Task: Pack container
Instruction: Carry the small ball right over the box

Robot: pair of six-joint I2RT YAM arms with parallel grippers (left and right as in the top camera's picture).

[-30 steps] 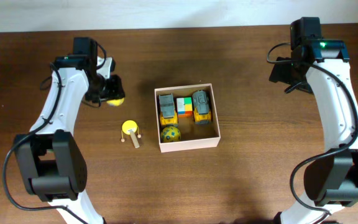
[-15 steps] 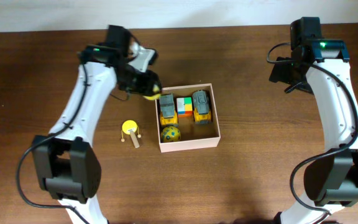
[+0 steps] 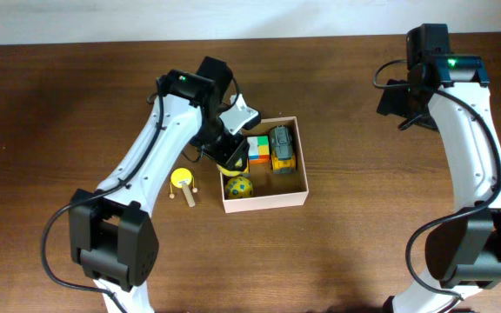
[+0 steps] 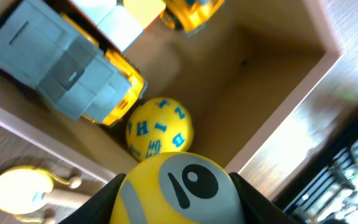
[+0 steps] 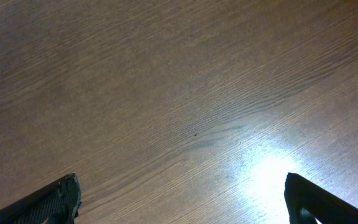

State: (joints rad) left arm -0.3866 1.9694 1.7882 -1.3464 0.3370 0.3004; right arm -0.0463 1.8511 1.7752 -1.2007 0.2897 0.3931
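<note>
1. Jaws of left gripper [image 4: 176,198] part-way apart, clamped on a yellow ball [image 4: 178,180] with a grey band and a black eye mark. Dark fingers [image 4: 101,200] press it on both sides.
2. Held ball hangs over the container [image 3: 264,203], above its left half.
3. Right gripper [image 5: 182,205] spread wide, holding nothing, only bare table [image 5: 179,93] beneath. It sits well right of the container.
4. Container: square, shallow, open-topped, white outer walls, tan inside. Rests flat on the table between the two arms.
5. Inside the container:
   - right truck [image 3: 282,148], yellow and grey
   - left truck [image 4: 67,68], same colours
   - coloured cube [image 3: 257,149] between them
   - lettered ball [image 4: 159,132], yellow with blue letters, by the near left corner
6. Just left of the container, outside it: a yellow-topped wooden toy [image 3: 182,183].
</note>
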